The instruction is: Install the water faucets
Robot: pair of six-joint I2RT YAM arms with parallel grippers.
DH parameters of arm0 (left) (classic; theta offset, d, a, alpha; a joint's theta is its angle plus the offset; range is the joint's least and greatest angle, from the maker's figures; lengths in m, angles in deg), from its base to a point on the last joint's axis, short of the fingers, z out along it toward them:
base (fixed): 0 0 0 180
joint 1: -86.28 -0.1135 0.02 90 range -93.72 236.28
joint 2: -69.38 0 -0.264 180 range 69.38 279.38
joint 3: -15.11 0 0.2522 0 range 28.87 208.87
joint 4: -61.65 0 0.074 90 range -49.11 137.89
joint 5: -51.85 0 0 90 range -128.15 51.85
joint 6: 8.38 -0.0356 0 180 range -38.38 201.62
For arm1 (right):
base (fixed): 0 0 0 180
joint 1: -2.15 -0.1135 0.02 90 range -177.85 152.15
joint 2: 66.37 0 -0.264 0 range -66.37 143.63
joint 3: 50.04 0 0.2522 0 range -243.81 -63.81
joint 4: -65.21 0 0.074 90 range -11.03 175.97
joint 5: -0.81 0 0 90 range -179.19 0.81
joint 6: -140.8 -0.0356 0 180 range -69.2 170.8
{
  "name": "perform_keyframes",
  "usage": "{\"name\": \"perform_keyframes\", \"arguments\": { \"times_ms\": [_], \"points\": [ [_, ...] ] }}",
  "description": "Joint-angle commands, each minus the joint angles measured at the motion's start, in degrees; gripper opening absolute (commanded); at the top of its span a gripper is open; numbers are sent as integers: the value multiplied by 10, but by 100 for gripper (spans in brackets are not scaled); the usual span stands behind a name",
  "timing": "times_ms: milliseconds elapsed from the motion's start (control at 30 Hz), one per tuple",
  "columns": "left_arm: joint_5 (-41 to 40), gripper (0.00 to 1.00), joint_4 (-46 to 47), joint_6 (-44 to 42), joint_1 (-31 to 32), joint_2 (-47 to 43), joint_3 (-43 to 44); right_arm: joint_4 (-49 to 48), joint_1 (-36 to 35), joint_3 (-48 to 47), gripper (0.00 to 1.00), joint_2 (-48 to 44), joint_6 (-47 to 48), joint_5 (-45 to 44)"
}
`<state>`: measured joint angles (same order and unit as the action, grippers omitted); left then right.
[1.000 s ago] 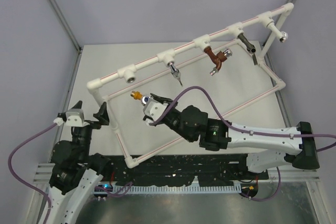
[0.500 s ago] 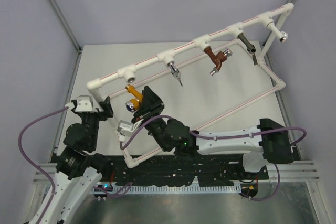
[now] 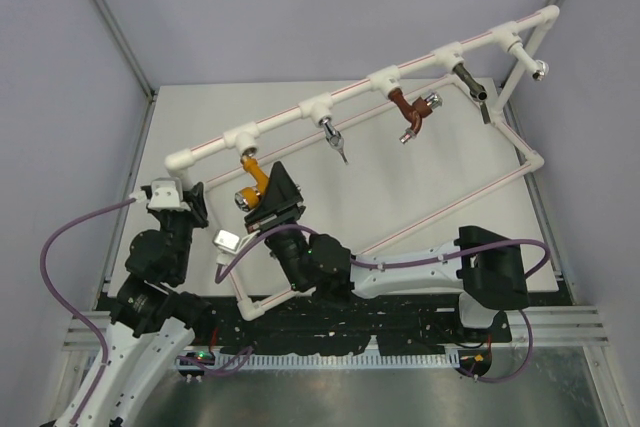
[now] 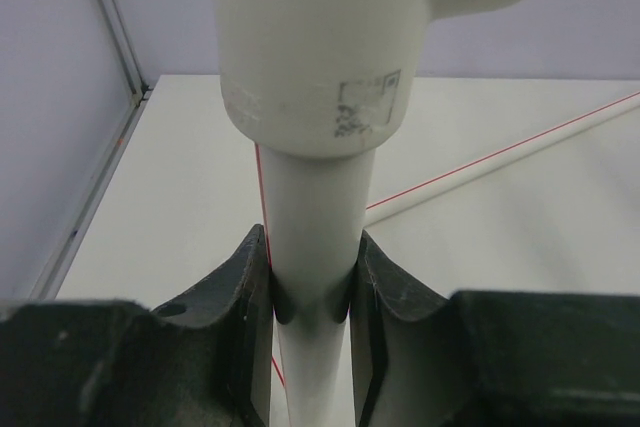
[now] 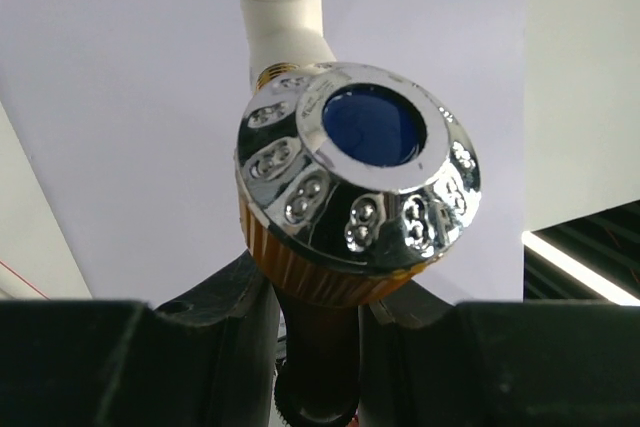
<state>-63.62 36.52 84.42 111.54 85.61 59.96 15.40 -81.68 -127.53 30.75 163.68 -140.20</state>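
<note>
From where I stand, the left gripper (image 4: pixel 312 282) has both fingers (image 4: pixel 240 297) pressed against the white upright post (image 4: pixel 312 207). The post fills the whole gap between them, and the fat elbow fitting (image 4: pixel 320 47) sits just above the fingertips. The right gripper (image 5: pixel 315 322) is clamped on the orange-yellow water faucet (image 5: pixel 330 277). The brass-coloured body is squeezed between its two dark fingers (image 5: pixel 225 312), and the shiny silver knob (image 5: pixel 300 197) with its blue centre (image 5: pixel 373 127) bulges out just beyond the fingertips. Past the knob, further from the fingers, the faucet's threaded end meets the mouth of a white tee socket (image 5: pixel 285 17) (how deep the thread has gone in I cannot tell). From the overhead camera, the faucet slopes up from the right gripper's fingers to the leftmost socket on the pipe frame (image 3: pixel 350 90). The left gripper holds the frame's corner post just to the left of those fingers. Farther along the rail, well away from both grippers, hang a silver tap (image 3: pixel 333 137) and a reddish-brown tap (image 3: pixel 408 112), above the pale table (image 3: pixel 420 177).
</note>
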Motion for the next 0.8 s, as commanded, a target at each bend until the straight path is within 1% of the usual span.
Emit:
{"name": "perform_keyframes", "arguments": {
  "times_ms": [0,133,267,600,767],
  "points": [
    [3,0,31,4,-6,0,-1,-56,-3,-43,5,-15,148,-23],
    [15,0,28,5,-6,-1,-1,-43,-7,-55,5,-18,163,-44],
    [22,0,23,5,-6,-2,2,-12,-7,-54,5,-24,142,-59],
    [39,0,6,4,2,-16,2,27,-3,-69,5,-17,122,-66],
    [36,0,-3,1,10,-23,2,84,0,-84,5,-18,99,-70]
  ]
}}
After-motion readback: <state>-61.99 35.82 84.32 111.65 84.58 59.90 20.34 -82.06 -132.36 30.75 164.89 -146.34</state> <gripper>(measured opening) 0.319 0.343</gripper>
